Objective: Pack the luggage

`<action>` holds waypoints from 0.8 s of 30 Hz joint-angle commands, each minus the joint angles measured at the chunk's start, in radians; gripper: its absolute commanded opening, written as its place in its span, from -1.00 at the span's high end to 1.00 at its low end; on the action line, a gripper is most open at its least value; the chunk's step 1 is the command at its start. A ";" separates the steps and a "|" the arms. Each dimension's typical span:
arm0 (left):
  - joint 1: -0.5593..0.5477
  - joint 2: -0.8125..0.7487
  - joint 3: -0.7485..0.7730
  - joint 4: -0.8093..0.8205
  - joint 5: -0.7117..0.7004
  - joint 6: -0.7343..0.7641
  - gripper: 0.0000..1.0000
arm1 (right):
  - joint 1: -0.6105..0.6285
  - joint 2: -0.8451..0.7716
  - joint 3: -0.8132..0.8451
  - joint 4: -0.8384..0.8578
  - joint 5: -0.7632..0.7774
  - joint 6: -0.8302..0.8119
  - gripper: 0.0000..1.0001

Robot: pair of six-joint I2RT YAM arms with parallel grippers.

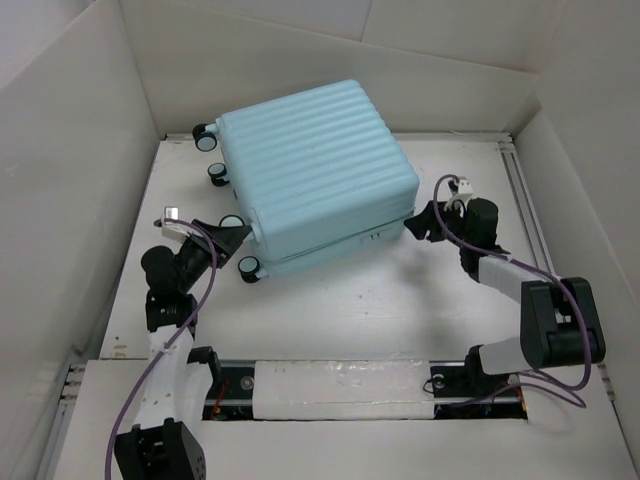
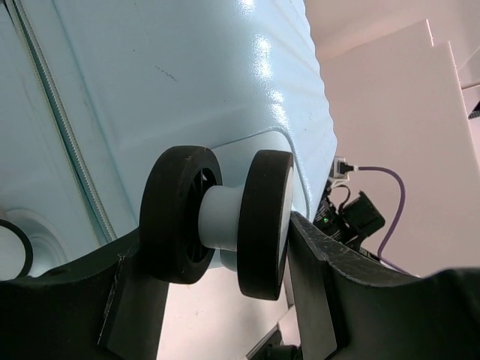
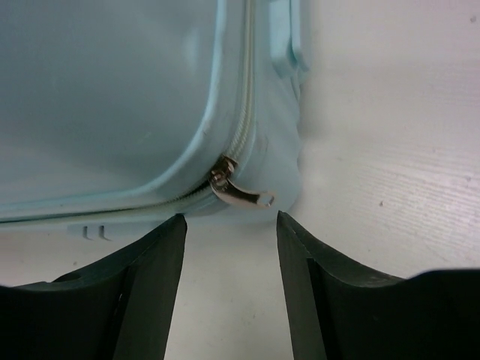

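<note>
Evidently late stage: the luggage [image 1: 315,165] lies shut and flat on the table [image 1: 340,310], with the zipper pull [image 3: 238,191] at a corner. Whether the zip is fully run, I cannot tell. Left gripper [image 2: 217,255] reaches in high, pinching a caster wheel [image 2: 221,214]. Right gripper [image 3: 231,232], jaws spread and empty, faces the pull.

Black-jointed arms [image 1: 555,325] in white wrap, purple cables [image 2: 386,170], black fingers [image 3: 150,277].

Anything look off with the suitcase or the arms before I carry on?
Nothing looks damaged or spilled. The luggage lies flat and closed, skewed to the table edges. The left gripper clamps a caster wheel; the right gripper hangs open just short of the zipper pull.
</note>
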 commanded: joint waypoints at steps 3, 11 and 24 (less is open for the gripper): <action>0.030 -0.030 0.050 0.000 -0.182 0.099 1.00 | -0.029 0.054 0.118 0.157 -0.186 -0.040 -0.10; 0.030 -0.055 0.067 -0.052 -0.220 0.124 1.00 | -0.114 0.029 0.183 0.033 -0.223 -0.126 -0.26; 0.030 -0.015 0.055 0.010 -0.199 0.101 1.00 | -0.149 0.233 0.309 0.046 -0.589 -0.105 -0.22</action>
